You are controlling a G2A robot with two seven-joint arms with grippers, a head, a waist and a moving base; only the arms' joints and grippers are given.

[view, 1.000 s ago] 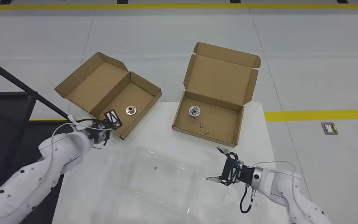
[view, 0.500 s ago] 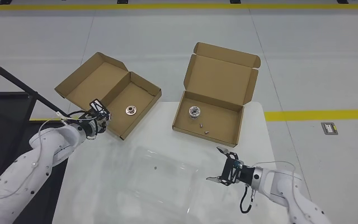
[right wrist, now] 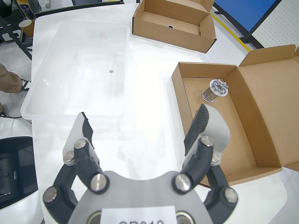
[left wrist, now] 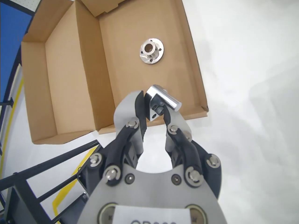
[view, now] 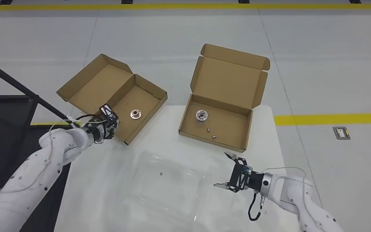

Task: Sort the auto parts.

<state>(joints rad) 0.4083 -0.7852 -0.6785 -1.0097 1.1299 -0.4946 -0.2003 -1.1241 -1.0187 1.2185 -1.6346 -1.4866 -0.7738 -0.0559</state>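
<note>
My left gripper is shut on a shiny metal block part and hangs over the near corner of the left cardboard box. A round metal flange lies on that box's floor. In the top view the left gripper sits at the box's near edge. The right cardboard box holds a ribbed cylindrical part and small screws. My right gripper stands open above the table, between the clear tray and the right box, with nothing in it.
The clear plastic tray lies at the table's middle front with one small dark speck inside. Both boxes have their lids folded open at the back. A black frame stands left of the table. A paper cup sits at a table corner.
The left gripper with the metal part swung left, away from the box's near edge, then came back a little toward it. The right arm has kept still.
</note>
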